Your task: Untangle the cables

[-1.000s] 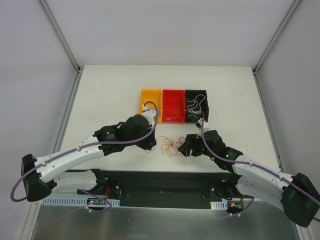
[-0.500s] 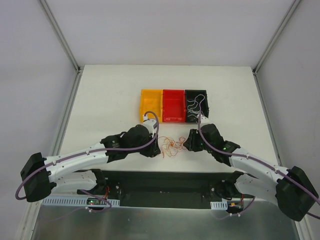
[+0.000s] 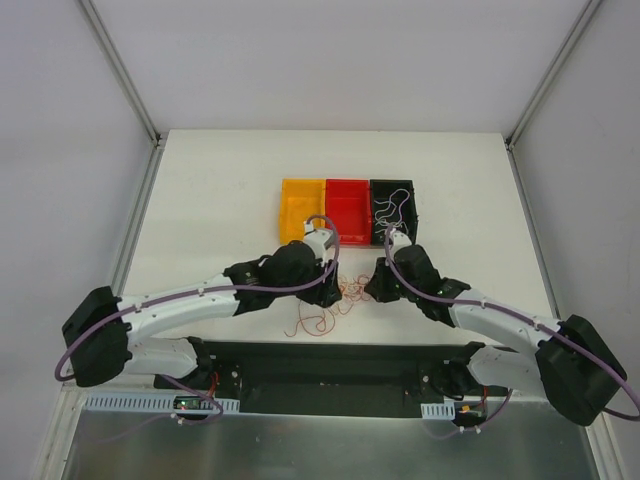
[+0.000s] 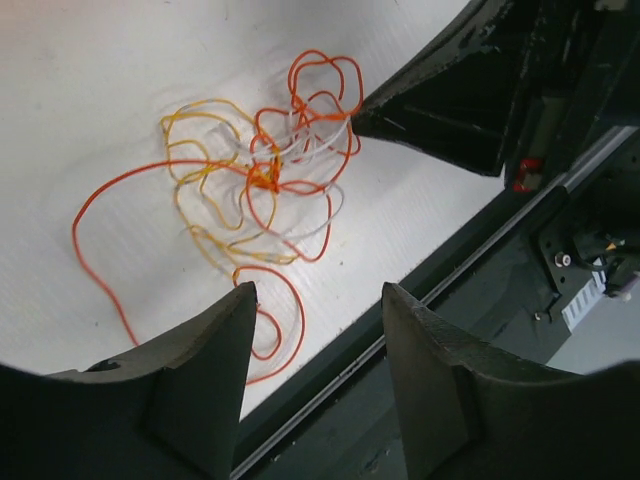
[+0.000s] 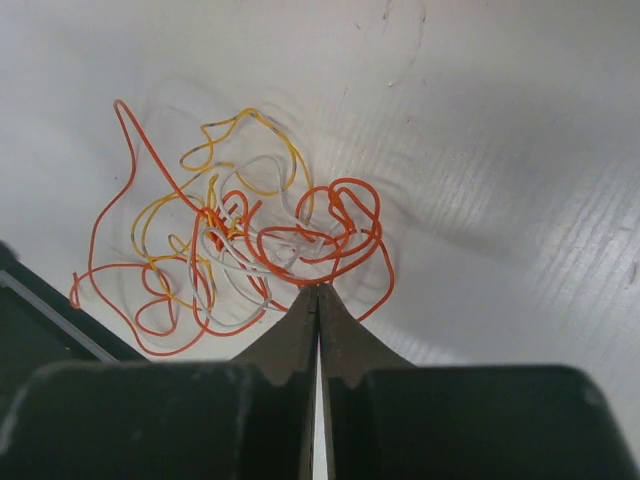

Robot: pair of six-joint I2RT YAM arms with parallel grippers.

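Note:
The cables lie as a small tangle of red, orange-yellow and white wires on the white table, between the two grippers. From the left wrist the cables spread out, with one long red strand trailing left. My left gripper is open and holds nothing, hovering over the clump's near side by the table edge. My right gripper is shut, its tips pinched on a red loop at the edge of the cables. Its dark tip meets the tangle's right side.
Three bins stand in a row behind the tangle: yellow, red and black, the black one holding white wires. A black base plate runs along the table's near edge, close to the clump.
My left gripper has moved right and opened, letting go of the wires. My right gripper has moved in and shut on the clump's edge. A red loop now trails toward the near edge.

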